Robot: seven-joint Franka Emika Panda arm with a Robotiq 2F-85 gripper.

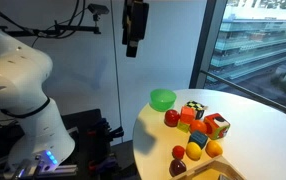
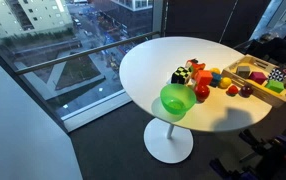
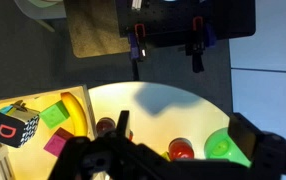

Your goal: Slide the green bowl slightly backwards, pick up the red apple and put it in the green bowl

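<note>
The green bowl (image 1: pixel 162 98) stands near the round white table's edge and shows in both exterior views (image 2: pixel 176 101). The red apple (image 1: pixel 171 118) sits right beside it (image 2: pixel 202 92), apart from the rim. In the wrist view the bowl (image 3: pixel 223 146) is at the lower right and the apple (image 3: pixel 181 150) just to its left. My gripper (image 1: pixel 134 45) hangs high above the table's edge, open and empty. Its two fingers (image 3: pixel 182 122) frame the apple and bowl from far above. It is out of the other exterior view.
A smaller red fruit (image 1: pixel 178 152), orange and yellow fruits (image 1: pixel 214 148), coloured blocks and patterned cubes (image 1: pixel 216 126) cluster past the apple. A wooden tray (image 2: pixel 264 78) holds more blocks. The white table (image 2: pixel 148 60) stands by a window (image 2: pixel 43 60). The robot base (image 1: pixel 18 90) stands beside it.
</note>
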